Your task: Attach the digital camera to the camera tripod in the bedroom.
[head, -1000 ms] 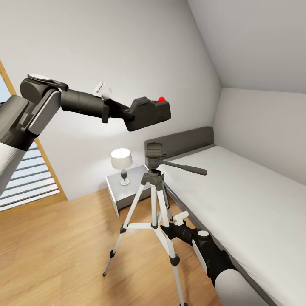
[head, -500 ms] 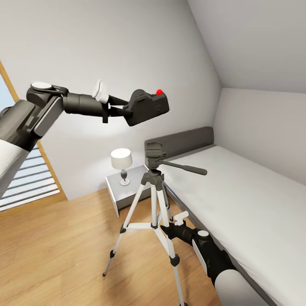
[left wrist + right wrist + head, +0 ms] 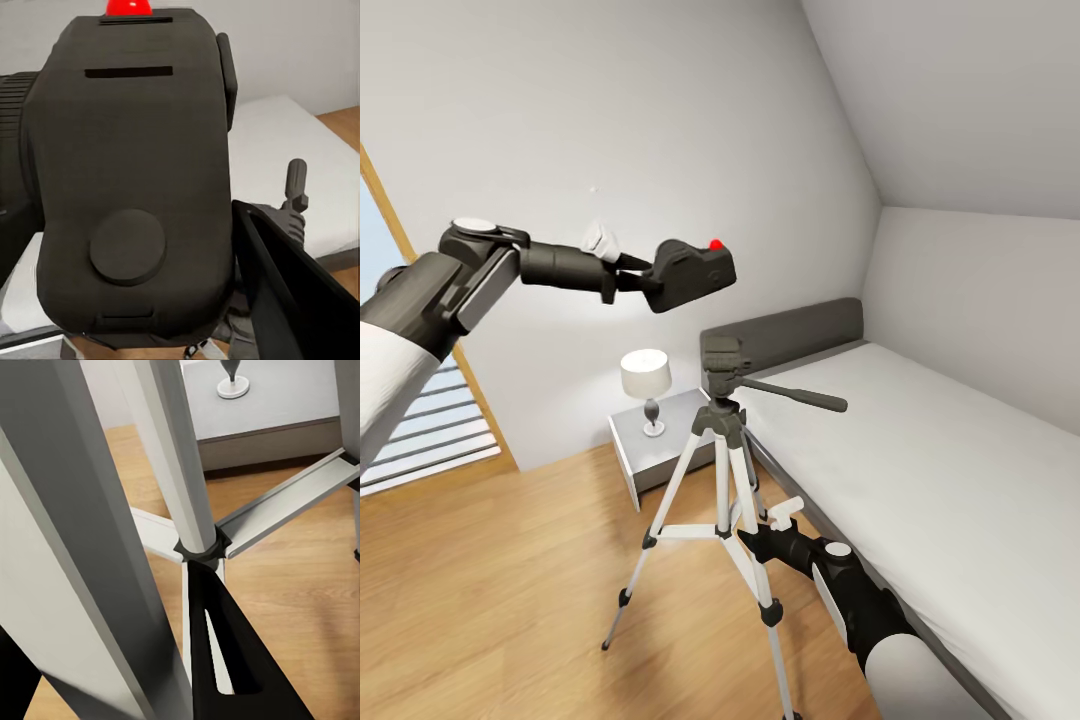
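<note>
Bedroom: light grey walls, a sloped ceiling and a light wood floor (image 3: pixel 510 590) surround you; a window with a wood frame (image 3: pixel 400 330) is at your left.
Left tool (image 3: pixel 643 278): your fingers are closed on the digital camera (image 3: pixel 692 273) and hold it in the air; in the left wrist view a dark finger (image 3: pixel 300 300) lies against the side of the camera body.
Digital camera: it is black, a little tilted, with the red button (image 3: pixel 715 244) on top. It is above the head of the camera tripod (image 3: pixel 725 400) and slightly to its left, clearly apart from it.
Right tool (image 3: pixel 760 540): it is low, at the tripod legs; whether it grips a leg, you cannot tell.
Camera tripod: it stands upright on the floor, just beside the bed (image 3: pixel 920 460), pan handle (image 3: pixel 800 395) pointing over the mattress.
Nightstand (image 3: pixel 660 445): behind the tripod, a small lamp (image 3: pixel 647 385) on it.
</note>
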Controlling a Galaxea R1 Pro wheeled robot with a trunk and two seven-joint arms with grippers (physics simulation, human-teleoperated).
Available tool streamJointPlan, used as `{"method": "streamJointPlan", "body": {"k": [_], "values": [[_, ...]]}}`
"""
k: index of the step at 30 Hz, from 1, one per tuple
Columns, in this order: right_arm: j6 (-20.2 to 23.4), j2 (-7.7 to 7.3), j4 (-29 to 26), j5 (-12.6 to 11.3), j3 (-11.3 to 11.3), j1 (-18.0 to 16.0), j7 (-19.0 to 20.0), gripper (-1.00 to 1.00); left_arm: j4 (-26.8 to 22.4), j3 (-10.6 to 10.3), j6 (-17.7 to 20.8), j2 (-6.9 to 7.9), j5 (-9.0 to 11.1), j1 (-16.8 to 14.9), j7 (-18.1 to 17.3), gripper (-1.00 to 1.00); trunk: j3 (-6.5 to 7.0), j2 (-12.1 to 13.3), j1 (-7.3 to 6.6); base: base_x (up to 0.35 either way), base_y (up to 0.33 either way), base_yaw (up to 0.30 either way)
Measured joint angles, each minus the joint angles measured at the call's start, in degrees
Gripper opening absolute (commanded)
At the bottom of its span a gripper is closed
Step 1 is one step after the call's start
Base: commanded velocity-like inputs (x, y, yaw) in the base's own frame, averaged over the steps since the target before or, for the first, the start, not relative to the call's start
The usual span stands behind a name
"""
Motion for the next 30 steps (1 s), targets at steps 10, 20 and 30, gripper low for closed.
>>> {"method": "streamJointPlan", "body": {"k": [10,20,30], "values": [[0.04,0.01,0.00,-0.01,-0.03,0.00,0.01,-1.00,1.13,-0.19,0.03,-1.87,0.10,0.00,0.40,-1.00,0.00,0.00,0.00,0.000,0.000,0.000],[0.05,0.00,0.00,0.00,-0.03,0.00,0.03,-1.00,2.86,-0.25,-0.13,-4.90,0.16,-0.01,0.67,-1.00,0.00,0.00,0.00,0.000,0.000,0.000],[0.06,0.00,0.01,-0.04,-0.02,0.00,0.01,-1.00,4.52,-0.29,-0.13,-7.86,-0.62,-0.01,-0.21,-1.00,0.00,0.00,0.00,0.000,0.000,0.000]]}}
